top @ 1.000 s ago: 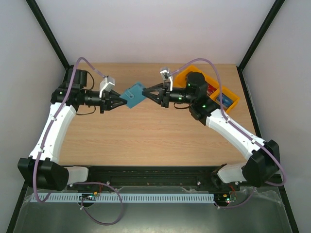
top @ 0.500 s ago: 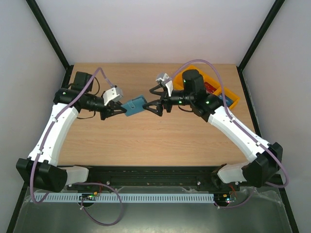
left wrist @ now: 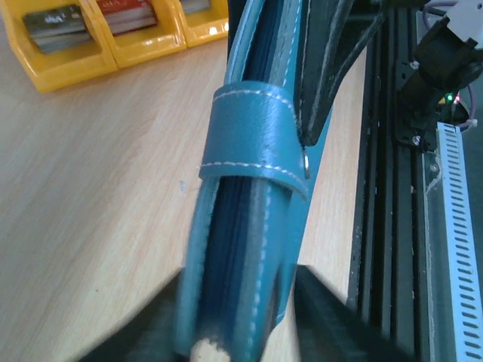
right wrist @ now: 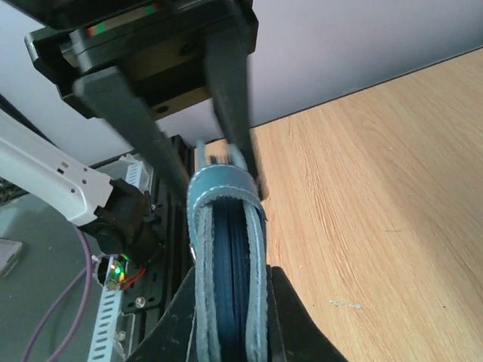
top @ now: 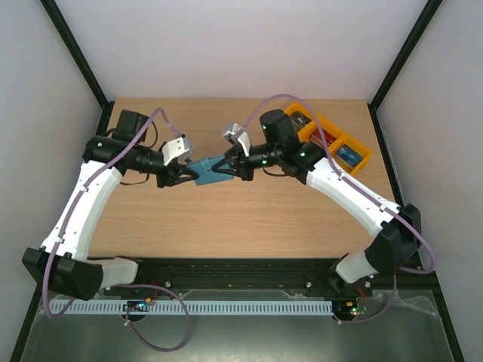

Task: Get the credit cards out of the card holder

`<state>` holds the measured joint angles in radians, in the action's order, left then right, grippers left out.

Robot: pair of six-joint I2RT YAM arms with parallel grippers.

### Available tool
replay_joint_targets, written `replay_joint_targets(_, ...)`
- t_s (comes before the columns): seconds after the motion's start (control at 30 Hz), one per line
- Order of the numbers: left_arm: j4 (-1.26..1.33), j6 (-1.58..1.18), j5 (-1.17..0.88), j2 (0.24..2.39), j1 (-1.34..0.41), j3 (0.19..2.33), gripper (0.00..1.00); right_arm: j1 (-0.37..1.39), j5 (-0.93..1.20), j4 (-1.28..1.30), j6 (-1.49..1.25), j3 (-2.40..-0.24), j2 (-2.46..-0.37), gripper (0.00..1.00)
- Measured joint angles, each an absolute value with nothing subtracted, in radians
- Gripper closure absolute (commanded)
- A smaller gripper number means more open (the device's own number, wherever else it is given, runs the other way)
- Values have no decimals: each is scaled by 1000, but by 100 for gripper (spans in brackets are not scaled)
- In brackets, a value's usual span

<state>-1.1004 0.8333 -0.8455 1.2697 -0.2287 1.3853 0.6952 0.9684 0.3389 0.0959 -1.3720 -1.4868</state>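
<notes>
Pale wooden table point(top: 249, 219) inside white walls: I hold the teal card holder point(top: 205, 172) in the air between my two grippers.

My left gripper point(top: 185, 175) is clamped on the end nearest it and my right gripper point(top: 228, 167) on the opposite end, jaws pressed against the covers. In my wrist views my own fingers point(left wrist: 324, 320) are only dark blurs at the bottom edge. A stitched strap point(left wrist: 253, 136) wraps the closed covers. Between them I see dark blue layers but cannot tell which are cards. Behind my right arm sits the orange tray point(top: 332, 132), partly hidden by that arm. My left wrist view cuts it off at the top, showing grey and red cards point(left wrist: 124, 9) in its compartments.
</notes>
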Motion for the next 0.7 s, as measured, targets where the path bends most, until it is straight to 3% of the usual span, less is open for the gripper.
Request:
replay_joint_targets(0.03,-1097,819,-842,1269,-228,1393,13,695,972,331,82,-1369,-1481,99)
replay_joint_targets(0.1,-1071,776,-840,1264,-213,1414,5,692,968,275,30,-1346,-1462,98)
replay_joint_targets(0.27,-1005,665,-852,1244,-124,1494,2,673,928,-212,-300,-1130,-1345,98)
replay_joint_targets(0.3,-980,612,-892,1236,-110,1540,0,676,833,-543,-525,-1020,-1310,98)
replay_joint_targets(0.57,-917,378,-1013,1223,-111,1655,0,762,635,-1034,-778,-968,-1364,98)
replay_joint_targets(0.7,-758,202,-1034,1115,-111,1582,2,802,612,-1156,-826,-974,-1400,98)
